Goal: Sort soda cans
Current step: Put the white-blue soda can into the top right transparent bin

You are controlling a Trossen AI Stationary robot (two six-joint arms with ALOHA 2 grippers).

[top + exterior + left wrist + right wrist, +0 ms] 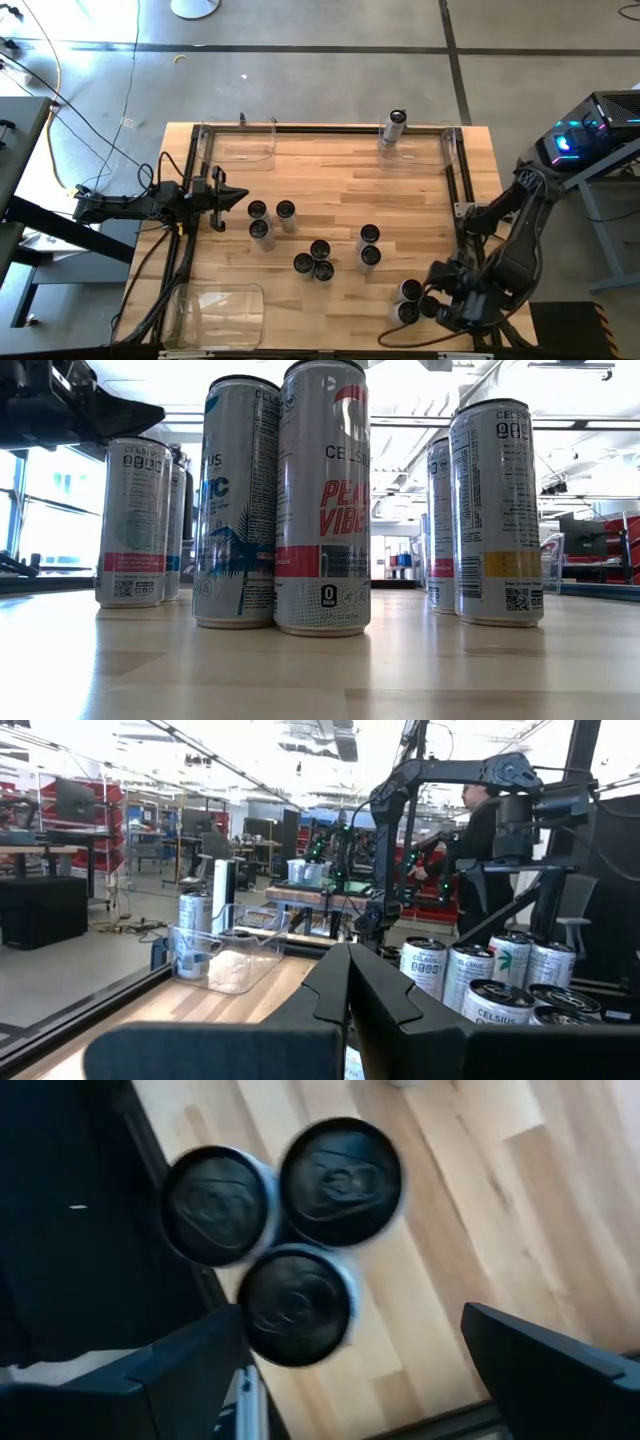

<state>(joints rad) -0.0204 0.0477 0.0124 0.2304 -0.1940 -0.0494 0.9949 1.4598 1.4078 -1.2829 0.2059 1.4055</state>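
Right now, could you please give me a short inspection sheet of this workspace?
Surface: wooden table, framed by black rails.
Job's things: soda cans upright in small clusters; one can in the far bin.
Clutter: clear bins at table corners.
Grippers: left gripper shut, beside the left cluster; right gripper open above three cans.
Cables: cable on the floor, left.
Surroundings: person beyond the table.

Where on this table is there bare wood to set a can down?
Free: the wide strip between the far bins, behind the can clusters, around; also near edge beside the near-left bin. Crowded: near-right corner, where the right gripper hovers over three cans.
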